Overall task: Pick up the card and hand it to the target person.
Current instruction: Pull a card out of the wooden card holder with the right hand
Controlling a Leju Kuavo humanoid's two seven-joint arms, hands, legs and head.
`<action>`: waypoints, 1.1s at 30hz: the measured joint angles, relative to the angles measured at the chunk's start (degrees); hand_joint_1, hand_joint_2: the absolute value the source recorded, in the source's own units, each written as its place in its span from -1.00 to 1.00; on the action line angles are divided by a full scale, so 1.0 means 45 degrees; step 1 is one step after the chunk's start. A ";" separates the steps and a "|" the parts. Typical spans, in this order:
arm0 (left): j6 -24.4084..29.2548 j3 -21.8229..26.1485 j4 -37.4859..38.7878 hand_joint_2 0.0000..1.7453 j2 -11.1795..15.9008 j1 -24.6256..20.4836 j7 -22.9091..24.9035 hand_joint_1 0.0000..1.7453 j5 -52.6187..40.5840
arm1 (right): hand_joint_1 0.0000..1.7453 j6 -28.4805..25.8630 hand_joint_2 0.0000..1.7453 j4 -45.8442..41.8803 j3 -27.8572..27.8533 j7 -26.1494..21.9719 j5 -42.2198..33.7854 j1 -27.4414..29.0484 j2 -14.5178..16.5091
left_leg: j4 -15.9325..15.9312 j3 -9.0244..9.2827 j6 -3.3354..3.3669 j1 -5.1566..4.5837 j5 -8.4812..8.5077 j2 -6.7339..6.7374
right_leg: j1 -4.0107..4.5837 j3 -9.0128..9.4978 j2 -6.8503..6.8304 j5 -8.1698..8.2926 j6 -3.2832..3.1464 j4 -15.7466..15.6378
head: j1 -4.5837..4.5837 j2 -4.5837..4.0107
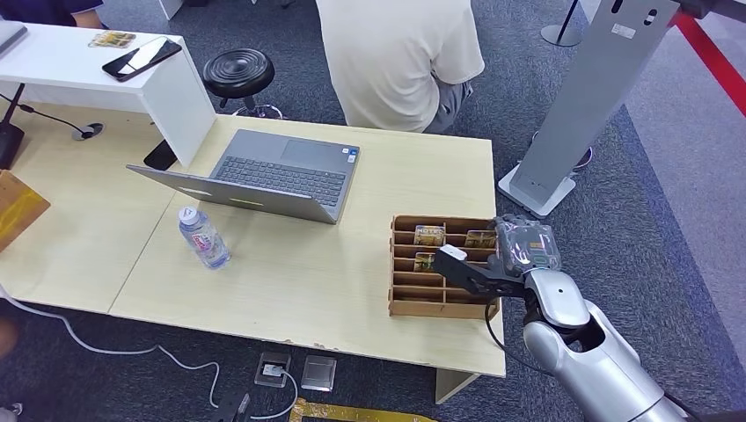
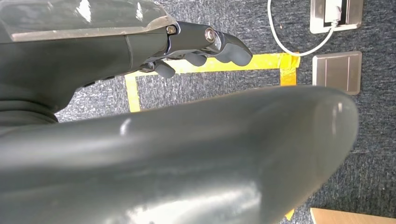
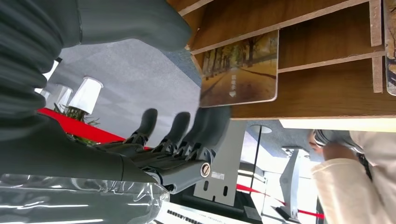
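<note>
Right hand is at the far right of the wooden rack on the counter, fingers spread, holding nothing. Card stands in a slot just beyond the fingertips, long edge along the divider. Left hand hangs low, loosely curled, empty.

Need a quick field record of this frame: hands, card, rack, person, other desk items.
right hand: at the wooden card rack, fingers extended beside a card; hold not confirmed
left hand: hanging over the floor, holding nothing
card: autumn-avenue print, standing in a slot
person: seated beyond the desk, back turned
desk items: laptop, water bottle
</note>
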 joint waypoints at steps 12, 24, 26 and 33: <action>0.0000 0.0000 0.0000 -1.00 0.0000 0.0000 0.0015 -1.00 0.0000 | -0.22 -0.0008 1.00 0.0000 0.0010 0.0002 0.0004 0.0001 0.0003 | 0.0000 0.0000 0.0000 0.0000 0.0000 0.0000 | 0.0000 0.0000 0.0000 0.0000 0.0000 0.0000 | -0.0002 0.0000; 0.0000 0.0000 0.0000 -1.00 0.0000 0.0000 0.0029 -1.00 0.0001 | -0.13 -0.0302 1.00 0.0005 0.0041 0.0017 0.0158 0.0001 0.0011 | 0.0000 0.0000 0.0000 0.0000 0.0000 0.0000 | 0.0000 0.0000 0.0000 0.0000 0.0000 0.0000 | -0.0001 0.0000; 0.0000 0.0000 0.0000 -1.00 0.0000 0.0000 0.0029 -1.00 0.0007 | -0.02 -0.0349 1.00 0.0005 0.0060 0.0012 0.0146 0.0003 0.0015 | 0.0000 0.0000 0.0000 0.0000 0.0000 0.0000 | 0.0000 0.0000 0.0000 0.0000 0.0000 0.0000 | -0.0002 0.0000; 0.0000 0.0000 0.0000 -1.00 0.0000 0.0000 0.0030 -1.00 0.0018 | 0.46 -0.0418 1.00 0.0049 0.0274 -0.0067 0.0041 0.0029 0.0051 | 0.0000 0.0001 0.0000 0.0000 0.0000 0.0000 | 0.0000 0.0000 0.0000 0.0000 0.0000 0.0000 | -0.0001 0.0000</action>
